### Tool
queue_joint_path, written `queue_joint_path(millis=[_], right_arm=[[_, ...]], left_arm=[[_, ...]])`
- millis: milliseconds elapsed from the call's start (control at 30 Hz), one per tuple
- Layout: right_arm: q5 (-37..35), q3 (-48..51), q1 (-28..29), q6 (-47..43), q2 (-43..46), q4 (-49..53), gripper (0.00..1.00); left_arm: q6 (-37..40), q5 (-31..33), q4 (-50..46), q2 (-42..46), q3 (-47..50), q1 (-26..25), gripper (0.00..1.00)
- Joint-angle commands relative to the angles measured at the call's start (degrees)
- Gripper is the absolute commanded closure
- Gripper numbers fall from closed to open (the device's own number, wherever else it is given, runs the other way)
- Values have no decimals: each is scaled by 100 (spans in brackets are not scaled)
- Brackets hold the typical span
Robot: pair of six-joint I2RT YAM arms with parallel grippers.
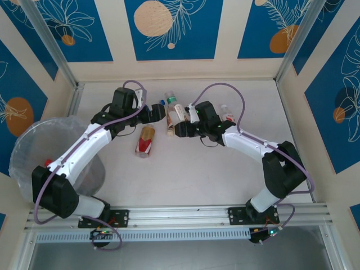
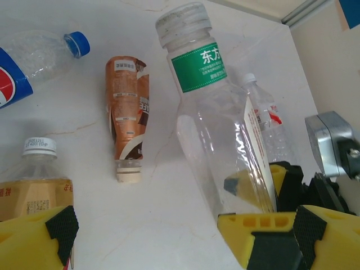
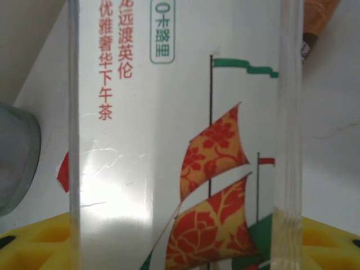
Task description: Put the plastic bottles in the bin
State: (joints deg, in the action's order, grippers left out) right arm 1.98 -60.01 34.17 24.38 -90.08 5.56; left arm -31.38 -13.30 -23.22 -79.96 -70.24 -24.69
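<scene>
My right gripper [image 1: 179, 128] is shut on a clear plastic bottle [image 2: 209, 118] with a green and white label and a white cap. It holds the bottle low on its body, tilted, above the table. That label [image 3: 185, 140], with red sails on it, spans the space between the yellow fingers [image 3: 39, 242]. My left gripper [image 2: 152, 242] is open just left of this bottle, over bare table. Around it lie a brown-label bottle [image 2: 128, 118], a blue-capped bottle [image 2: 45, 50] and a tan-label bottle [image 2: 34, 191]. The bin [image 1: 22, 140] stands at the left edge, under my left arm.
A red and tan bottle [image 1: 146, 140] lies in front of the left gripper. Another clear bottle [image 1: 226, 112] lies right of the right gripper, near the back wall. Enclosure walls close in the table on three sides.
</scene>
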Motion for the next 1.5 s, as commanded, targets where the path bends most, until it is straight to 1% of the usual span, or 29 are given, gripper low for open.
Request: queue_joint_path(millis=[0, 233, 400, 467, 633, 767, 833, 900, 1000, 1067, 1167, 1300, 1400, 1467], right_arm=[[128, 162, 97, 176, 245, -596, 56], [302, 407, 242, 261, 303, -1208, 56], [489, 584, 344, 214, 326, -1695, 56], [544, 642, 377, 195, 350, -1857, 56], [695, 775, 479, 48, 404, -2044, 56], [779, 912, 570, -112, 518, -2116, 56], [863, 985, 590, -161, 602, -2173, 56], [914, 1032, 608, -211, 682, -2182, 56], [939, 1109, 625, -250, 777, -2183, 56], [1008, 1132, 640, -250, 780, -2182, 56], [1072, 1149, 692, -221, 748, -2254, 55], [1074, 1148, 803, -148, 704, -2441, 55], [999, 1149, 887, -57, 635, -2486, 55], [942, 1148, 922, 14, 574, -2490, 55]], left_arm=[[-182, 73, 120, -68, -201, -72, 1], [-310, -121, 229, -205, -221, -68, 1], [-577, -479, 540, -392, -180, -79, 1], [-637, -527, 594, -462, -200, -80, 1], [-680, -299, 741, -409, -232, -30, 1], [-569, 274, 742, -359, -362, 88, 1], [-587, 240, 781, -452, -460, 177, 2], [-598, 147, 808, -567, -593, 232, 5], [-526, 16, 945, -664, -684, 245, 12], [-519, -61, 1048, -673, -676, 245, 22], [-545, -155, 1077, -713, -636, 245, 30], [-532, -99, 1066, -705, -597, 244, 37], [-472, 133, 905, -694, -614, 245, 49], [-446, 214, 828, -686, -601, 245, 53]])
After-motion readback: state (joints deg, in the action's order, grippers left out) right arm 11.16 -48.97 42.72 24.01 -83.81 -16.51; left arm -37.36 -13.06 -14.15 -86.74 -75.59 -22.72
